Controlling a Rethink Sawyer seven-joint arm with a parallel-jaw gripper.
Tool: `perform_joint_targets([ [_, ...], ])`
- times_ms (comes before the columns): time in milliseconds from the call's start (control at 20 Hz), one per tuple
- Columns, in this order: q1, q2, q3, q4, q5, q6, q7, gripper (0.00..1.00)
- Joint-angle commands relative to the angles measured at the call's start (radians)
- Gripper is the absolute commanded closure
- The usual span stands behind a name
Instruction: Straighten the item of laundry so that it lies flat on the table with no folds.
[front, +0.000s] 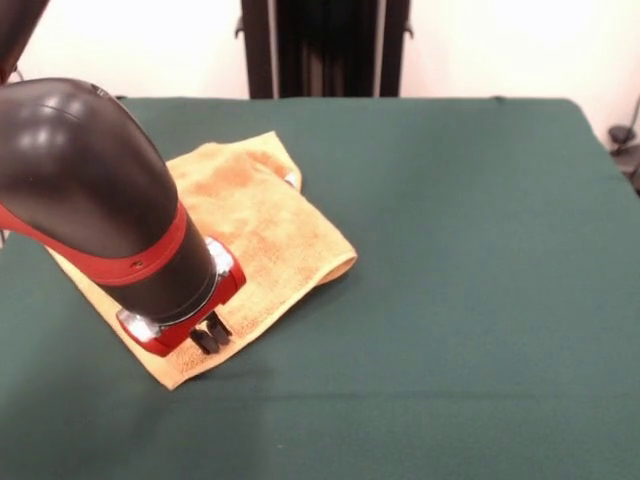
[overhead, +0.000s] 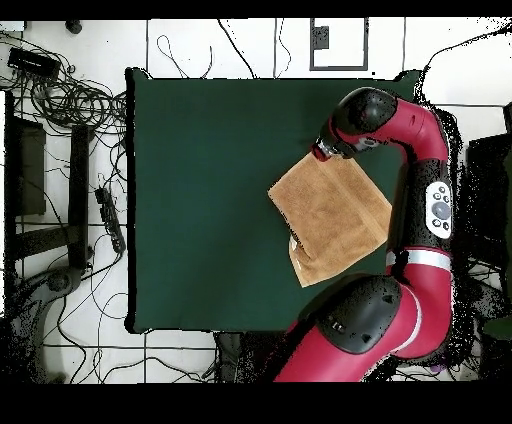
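The orange-tan towel (front: 262, 215) lies on the dark green table (front: 480, 260), left of centre in the front view. It is folded over on itself, with a rounded doubled edge at its right corner and a second layer near the far corner. My gripper (front: 211, 335) points down near the towel's front corner. Its two black fingertips (front: 203, 341) stand close together and touch the cloth. I cannot tell if any cloth is pinched between them. In the overhead view the gripper (overhead: 322, 152) is at the top corner of the towel (overhead: 330, 205), a little right of the table's middle.
The arm's thick black and red link (front: 90, 190) hides the towel's left part in the front view. The black pedestal (front: 325, 45) stands behind the table's far edge. Cables (overhead: 70, 100) lie on the floor off the table's left side in the overhead view.
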Motion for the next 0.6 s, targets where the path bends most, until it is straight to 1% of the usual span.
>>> perform_joint_targets([
  [50, 0.049, 0.059, 0.085, 0.001, -0.023, -0.117, -0.277, 1.0],
  [150, 0.041, 0.049, 0.08, 0.024, -0.014, -0.14, -0.27, 1.0],
  [350, 0.045, 0.054, 0.086, 0.008, -0.021, -0.13, -0.3, 1.0],
  [600, 0.057, 0.075, 0.094, -0.055, -0.039, -0.08, -0.321, 1.0],
])
